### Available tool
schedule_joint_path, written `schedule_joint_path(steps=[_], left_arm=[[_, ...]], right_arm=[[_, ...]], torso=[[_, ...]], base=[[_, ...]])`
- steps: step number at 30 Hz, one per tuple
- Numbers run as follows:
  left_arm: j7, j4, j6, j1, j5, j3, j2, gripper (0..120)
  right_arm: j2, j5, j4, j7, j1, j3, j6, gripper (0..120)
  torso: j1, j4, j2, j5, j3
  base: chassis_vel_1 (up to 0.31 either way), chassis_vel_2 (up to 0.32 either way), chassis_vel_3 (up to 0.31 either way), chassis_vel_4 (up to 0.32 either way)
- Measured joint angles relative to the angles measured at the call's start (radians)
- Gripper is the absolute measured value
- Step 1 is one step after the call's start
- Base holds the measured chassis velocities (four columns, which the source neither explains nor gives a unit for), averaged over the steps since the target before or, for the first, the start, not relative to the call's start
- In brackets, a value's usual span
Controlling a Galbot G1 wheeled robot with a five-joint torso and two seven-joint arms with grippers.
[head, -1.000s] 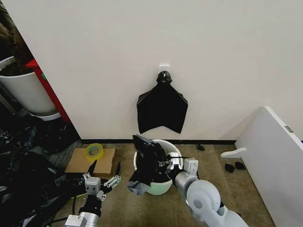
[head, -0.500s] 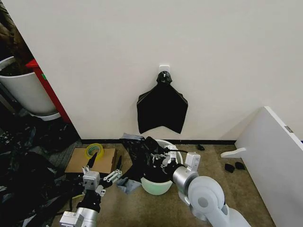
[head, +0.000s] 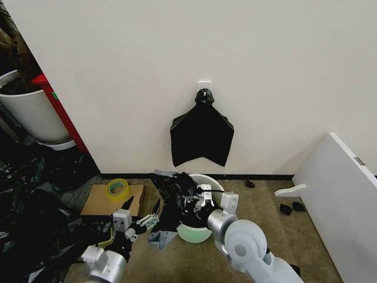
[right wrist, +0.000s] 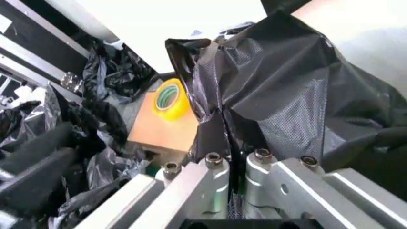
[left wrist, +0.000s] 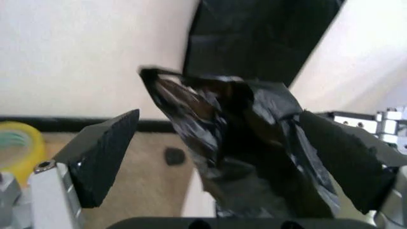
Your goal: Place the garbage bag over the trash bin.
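1. The thin, wrinkly, glossy black plastic garbage bag (head: 177, 197) lay bunched over the robot's-left side of the small round translucent-white trash bin (head: 203, 227), which stood on the brownish carpet (head: 265, 218) close to the white wall (head: 177, 59).
2. The right gripper (head: 197, 200) sat at the bin's rim with its fingers closed together, a fold of the bag pinched between them; the right wrist view showed the two metal fingers (right wrist: 213, 176) nearly meeting on the black film (right wrist: 279, 95).
3. The left gripper (head: 143, 213) hovered just beside the bag's left edge with its jaws spread wide and nothing clamped; in the left wrist view the bag (left wrist: 241, 143) hung between the two dark ribbed pads (left wrist: 105, 152), and whether either pad touched it could not be told.
4. A yellow roll of tape (head: 117, 188) rested on a flat brown cardboard piece (head: 100, 203) to the left of the bin.
5. A smooth black shield-shaped bundle (head: 201, 137) hung on the wall above the bin.
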Motion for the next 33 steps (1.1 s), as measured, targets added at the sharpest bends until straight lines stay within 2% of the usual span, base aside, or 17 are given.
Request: schedule_joint_path(steps=[5, 8, 10, 11, 16, 20, 26, 33], left_arm=[[-0.014, -0.005, 0.056, -0.077, -0.088, 0.054, 0.042, 99], [-0.068, -0.015, 0.124, -0.179, -0.153, 0.136, 0.059, 99], [-0.085, -0.016, 0.143, -0.204, -0.168, 0.157, 0.06, 98], [-0.128, -0.014, 0.187, -0.257, -0.197, 0.206, 0.059, 98], [-0.238, 0.016, 0.246, -0.346, -0.23, 0.296, 0.026, 98], [-0.269, -0.006, 0.249, -0.326, -0.208, 0.282, 0.022, 97], [-0.276, -0.076, 0.237, -0.245, -0.152, 0.225, 0.063, 97], [-0.254, -0.085, 0.214, -0.205, -0.081, 0.209, 0.091, 97]], right_arm=[[-0.002, 0.0, 0.001, 0.001, -0.003, 0.004, -0.001, 0], [-0.001, 0.0, 0.002, 0.003, -0.005, 0.004, -0.002, 0], [0.0, 0.0, 0.002, 0.004, -0.006, 0.004, -0.003, 0], [0.001, 0.001, 0.004, 0.006, -0.008, 0.004, -0.004, 0], [0.001, 0.002, 0.006, 0.014, -0.017, 0.014, -0.009, 0], [-0.002, 0.004, 0.006, 0.013, -0.02, 0.017, -0.01, 0], [-0.008, 0.007, 0.003, 0.013, -0.02, 0.026, -0.01, 0], [-0.013, 0.011, 0.004, 0.014, -0.021, 0.027, -0.01, 0]], torso=[[0.0, 0.0002, 0.0, 0.0, 0.0], [0.0, 0.0002, 0.0, 0.0001, 0.0], [0.0, 0.0001, 0.0, 0.0001, 0.0], [0.0, 0.0, 0.0, 0.0001, 0.0], [0.0, 0.0, 0.0, 0.0001, 0.0], [0.0, 0.0001, 0.0, 0.0001, 0.0], [0.0, 0.0003, 0.0, 0.0003, 0.0], [0.0, 0.0003, 0.0, 0.0002, 0.0]], base=[[0.0, 0.0, 0.0, 0.0], [0.0, 0.0, 0.0, 0.0], [0.0, 0.0, 0.0, 0.0], [0.0, 0.0, 0.0, 0.0], [0.0, 0.0, 0.0, 0.0], [0.0, 0.0, 0.0, 0.0], [0.0, 0.0, 0.0, 0.0], [0.0, 0.0, 0.0, 0.0]])
